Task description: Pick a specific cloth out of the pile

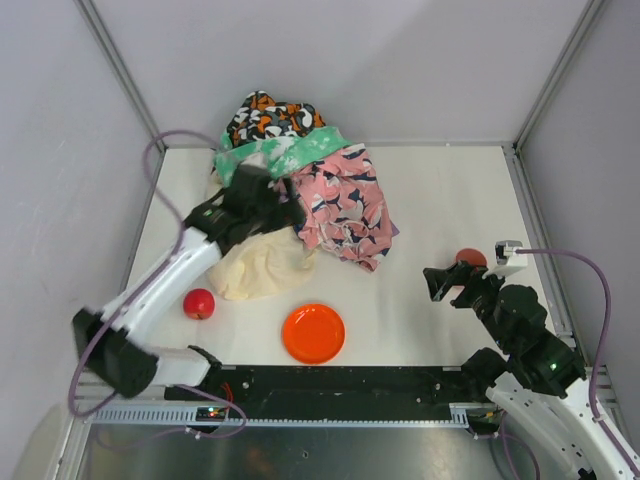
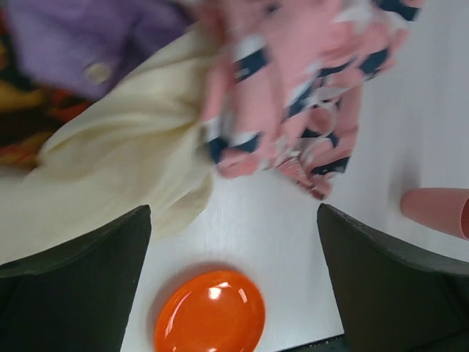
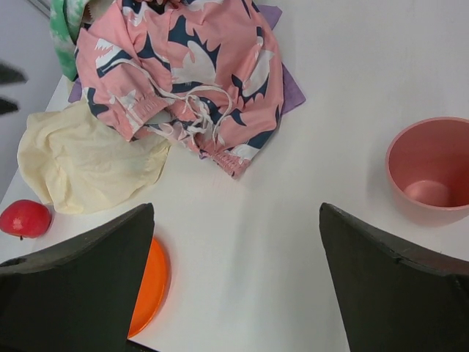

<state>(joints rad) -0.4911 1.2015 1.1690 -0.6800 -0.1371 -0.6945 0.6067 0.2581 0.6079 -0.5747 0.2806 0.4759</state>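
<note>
At far centre of the table (image 1: 440, 190), the pile (image 1: 330, 180): black-orange cloth (image 1: 270, 118) farthest, mint cloth (image 1: 300, 150) next, pink cloth (image 1: 345, 215) draped over the right side, cream cloth (image 1: 262, 262) spilling out near and left. The cloth (image 3: 293, 92), plain lilac, mostly buried under the pink one, only a strip out at the pile's right edge, plus a patch just beyond the cream in the left wrist view. Left end effector (image 1: 268, 200) over the pile's left side, above the cream, jaws wide, nothing between them. Right end effector (image 1: 440, 283) well apart to the right, over bare table, jaws likewise wide and empty. Pink cup (image 3: 429, 165) just beside it. Orange plate (image 1: 313, 333) near centre, apart from the pile. Red apple (image 1: 199, 303) near left, just beside the cream's edge.
</note>
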